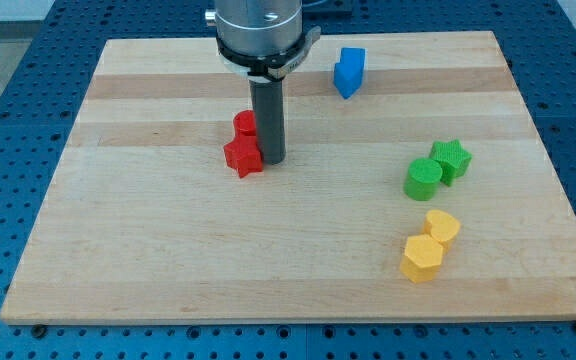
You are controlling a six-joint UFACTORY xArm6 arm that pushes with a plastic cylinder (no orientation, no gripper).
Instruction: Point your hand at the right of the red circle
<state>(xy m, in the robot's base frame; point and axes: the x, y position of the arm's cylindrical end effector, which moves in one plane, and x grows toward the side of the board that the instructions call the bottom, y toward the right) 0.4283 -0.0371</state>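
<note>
My tip right of red circle

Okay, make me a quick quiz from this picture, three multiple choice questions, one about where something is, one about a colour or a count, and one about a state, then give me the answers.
1. Where is my tip relative to the two red blocks?
A. on the view's right of them, close beside
B. far off at the view's bottom
C. on the view's left of them

2. How many green blocks are on the board?
A. one
B. two
C. four

3. How do the two yellow blocks stand to each other?
A. at opposite edges of the board
C. one stacked on the other
B. side by side, close together

Answers:
1. A, the rod's end sits just right of the red star and the red circle.
2. B, a green cylinder and a green star show.
3. B, the yellow hexagon and the other yellow block lie adjacent.
</note>
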